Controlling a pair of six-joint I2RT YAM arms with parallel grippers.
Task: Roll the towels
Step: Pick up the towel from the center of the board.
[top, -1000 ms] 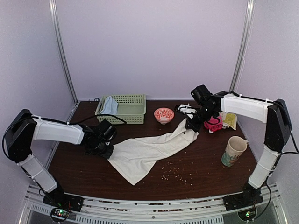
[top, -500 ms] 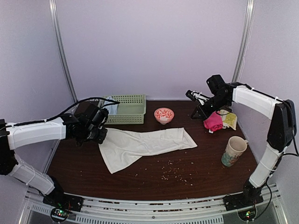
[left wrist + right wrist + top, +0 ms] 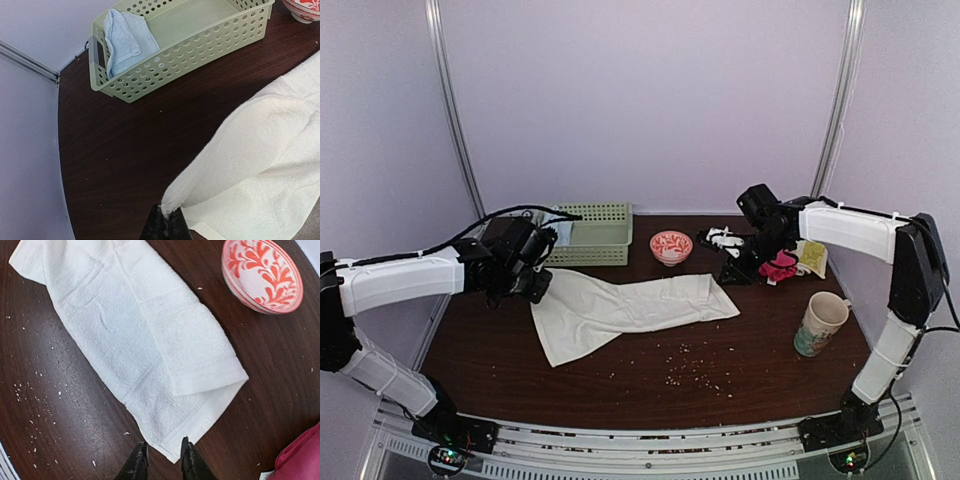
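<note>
The off-white towel [image 3: 630, 305] lies stretched across the dark table, partly folded over itself. My left gripper [image 3: 534, 285] is shut on its left corner and holds that corner a little off the table; the left wrist view shows the pinched tip [image 3: 168, 212] with the off-white towel [image 3: 260, 150] trailing away to the right. My right gripper [image 3: 733, 271] hovers at the towel's right end. In the right wrist view its jaws [image 3: 163, 449] stand apart, with the corner of the off-white towel [image 3: 135, 330] lying loose between them. The pale blue towel [image 3: 556, 228] [image 3: 125, 37] sits in the basket.
A green perforated basket [image 3: 595, 240] [image 3: 200, 47] stands at the back left. A red-patterned bowl [image 3: 671, 246] [image 3: 262, 275] sits behind the towel. A pink cloth [image 3: 780, 267] and a yellow towel [image 3: 812, 257] lie at the back right, a mug [image 3: 820, 323] at the right. Crumbs [image 3: 690, 373] dot the front.
My left gripper pulled the off-white towel leftward and stretched it out. My right gripper let go of the right corner, rose away, then came back down beside it with its jaws apart.
</note>
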